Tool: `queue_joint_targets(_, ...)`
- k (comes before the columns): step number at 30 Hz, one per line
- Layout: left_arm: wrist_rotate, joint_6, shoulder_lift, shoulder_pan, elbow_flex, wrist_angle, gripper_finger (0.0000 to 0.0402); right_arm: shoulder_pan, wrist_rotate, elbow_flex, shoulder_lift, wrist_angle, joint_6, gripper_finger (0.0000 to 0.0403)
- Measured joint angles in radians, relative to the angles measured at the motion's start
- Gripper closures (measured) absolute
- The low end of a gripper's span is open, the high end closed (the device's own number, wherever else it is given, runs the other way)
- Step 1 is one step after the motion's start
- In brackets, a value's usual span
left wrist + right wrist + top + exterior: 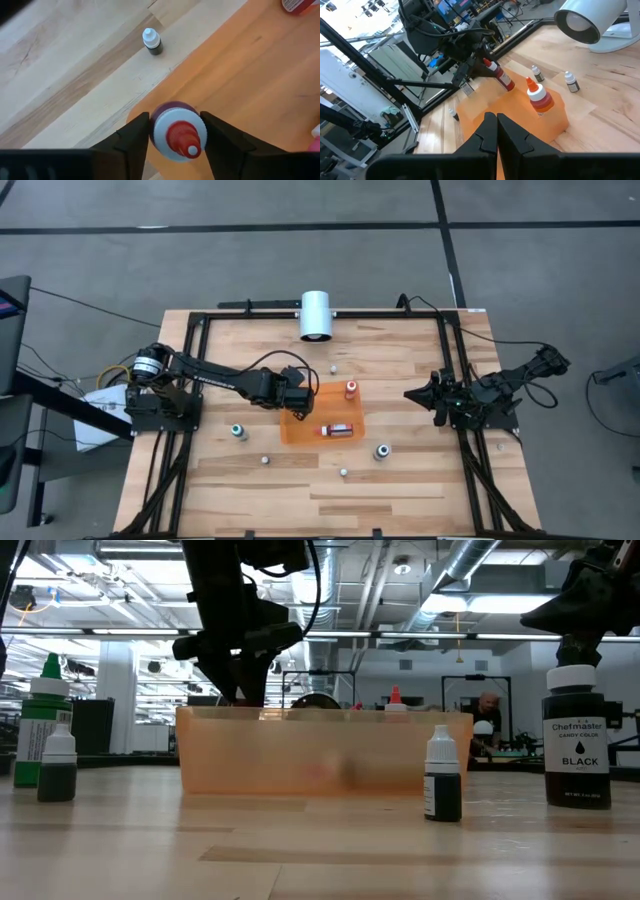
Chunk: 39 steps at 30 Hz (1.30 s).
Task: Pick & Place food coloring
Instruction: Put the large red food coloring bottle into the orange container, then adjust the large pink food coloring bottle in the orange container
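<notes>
Over the far-left corner of the orange tray (325, 425), the left gripper (173, 131) had its jaws either side of a red-tipped food coloring bottle (177, 132), flanking its cap; whether they pinched it I couldn't tell. It looked light, slick and tippy, best gripped at the ribbed cap. The right gripper (495, 131) waited shut at the counter's right edge.

Bottle (176, 131) body hidden beneath its cap
</notes>
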Motion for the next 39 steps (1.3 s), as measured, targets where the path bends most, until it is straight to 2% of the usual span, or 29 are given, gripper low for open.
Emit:
queue_joint_targets(7, 0.001, 0.0, 0.0, 0.0, 0.0, 0.001, 0.0162, 0.0, 0.0, 0.0, 0.0, 0.0, 0.0, 0.0403)
queue_joint_targets(12, 0.004, 0.001, 0.0, 0.001, 0.011, -0.022, 0.0138, 0.0, 0.0, 0.0, 0.0, 0.004, 0.0, 0.0403)
queue_joint_targets(16, 0.002, 0.011, -0.002, 0.0, 0.075, -0.138, 0.0137, 0.0, -0.026, 0.0, 0.0, 0.038, -0.001, 0.0403)
queue_joint_targets(24, -0.028, 0.023, -0.003, -0.029, 0.264, -0.46, 0.0136, 0.0, -0.204, 0.0, 0.002, 0.104, -0.002, 0.0403)
queue_joint_targets(29, -0.137, -0.081, -0.021, -0.108, 0.304, -0.616, 0.0136, 0.001, -0.233, 0.0, 0.002, 0.149, -0.019, 0.0403)
queue_joint_targets(35, -0.286, -0.275, -0.099, -0.241, 0.304, -0.711, 0.0136, 0.001, -0.233, 0.0, 0.017, 0.163, -0.021, 0.0403)
queue_joint_targets(39, -0.302, -0.357, -0.181, -0.287, 0.251, -0.71, 0.0136, 0.001, -0.233, 0.012, 0.072, 0.232, -0.069, 0.0403)
